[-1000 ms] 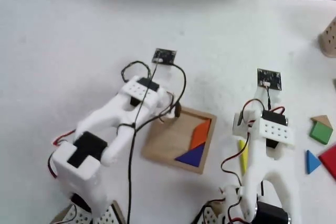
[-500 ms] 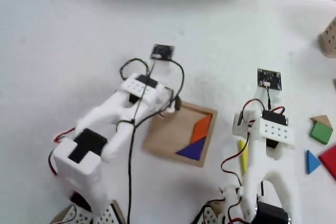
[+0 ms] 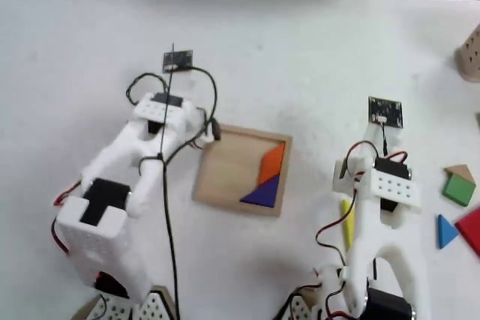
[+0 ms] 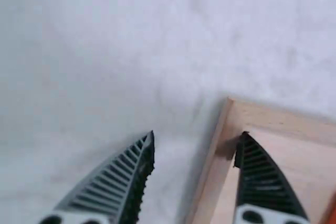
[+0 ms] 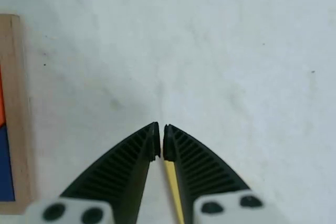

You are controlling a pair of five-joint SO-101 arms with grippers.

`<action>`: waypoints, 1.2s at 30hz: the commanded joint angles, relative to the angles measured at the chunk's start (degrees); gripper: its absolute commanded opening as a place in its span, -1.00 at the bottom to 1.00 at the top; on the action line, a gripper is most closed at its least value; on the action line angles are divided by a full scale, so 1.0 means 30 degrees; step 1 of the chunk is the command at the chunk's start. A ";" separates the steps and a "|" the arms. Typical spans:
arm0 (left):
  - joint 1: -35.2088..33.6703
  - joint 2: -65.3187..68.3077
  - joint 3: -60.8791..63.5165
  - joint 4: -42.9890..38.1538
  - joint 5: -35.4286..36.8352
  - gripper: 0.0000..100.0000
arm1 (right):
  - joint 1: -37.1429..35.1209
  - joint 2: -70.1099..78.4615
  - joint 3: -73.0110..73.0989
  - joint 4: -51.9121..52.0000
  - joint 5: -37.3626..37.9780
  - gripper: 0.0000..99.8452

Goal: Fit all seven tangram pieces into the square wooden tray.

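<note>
**Wooden tray (image 3: 225, 174) hauled leftward by its corner**

Over the last second the tray slid left and a little toward the far side of the bench (image 3: 315, 43), turning slightly as it went. The left end effector (image 4: 197, 136) did the dragging: its fingers stood apart, straddling the tray's far-left corner, one tip inside the wall and the other outside on the bench. It looked hooked over the wall, not clamped on it.

The orange piece (image 3: 272, 162) and the blue piece (image 3: 264, 194) rode along, seated against the tray's right wall.

The right end effector (image 5: 160, 127) had not budged; its fingers were pinched nearly closed above the yellow piece (image 5: 172, 187), which lay on the bench.

To my eye the pull widened the gap to that arm and to the loose pieces (image 3: 457, 189) at the far right, so each delivery would be a longer reach. Five pieces remained unplaced.
</note>
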 commanded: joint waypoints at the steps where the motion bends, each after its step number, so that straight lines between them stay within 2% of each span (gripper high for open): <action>1: -0.0542 -0.0308 -0.1201 0.2784 0.0586 -0.49 | -0.0161 -0.0542 -0.0147 -0.0396 0.0322 -0.96; 7: -0.0864 -0.1275 -0.0733 0.3399 0.0674 -0.49 | -0.0190 -0.0542 -0.0147 -0.0396 0.0322 -0.96; 11: -0.0982 -0.2945 0.1201 0.2784 0.0586 -0.49 | -0.0220 -0.0513 -0.0147 -0.0425 0.0322 -0.96; 16: -0.0132 -0.5582 0.4864 0.1143 0.0557 -0.49 | -0.0220 -0.0513 -0.0117 -0.0425 0.0322 -0.96; 21: 0.0923 -0.7487 0.7267 0.0967 0.0498 -0.49 | -0.0220 -0.0513 -0.0117 -0.0425 0.0322 -0.96; 29: 0.0747 -1.0945 0.8381 0.0879 -0.2930 -0.49 | -0.0190 -0.0571 -0.0117 -0.0366 0.0322 -0.96; 33: 0.0747 -1.1473 0.9817 -0.1670 -0.3780 -0.49 | -0.0044 -0.0718 -0.0234 -0.0337 0.0527 -0.96; 36: 0.0103 -1.1473 1.0755 -0.4396 -0.4278 -0.49 | 0.0132 -0.0718 -0.1055 0.0396 0.2168 -0.96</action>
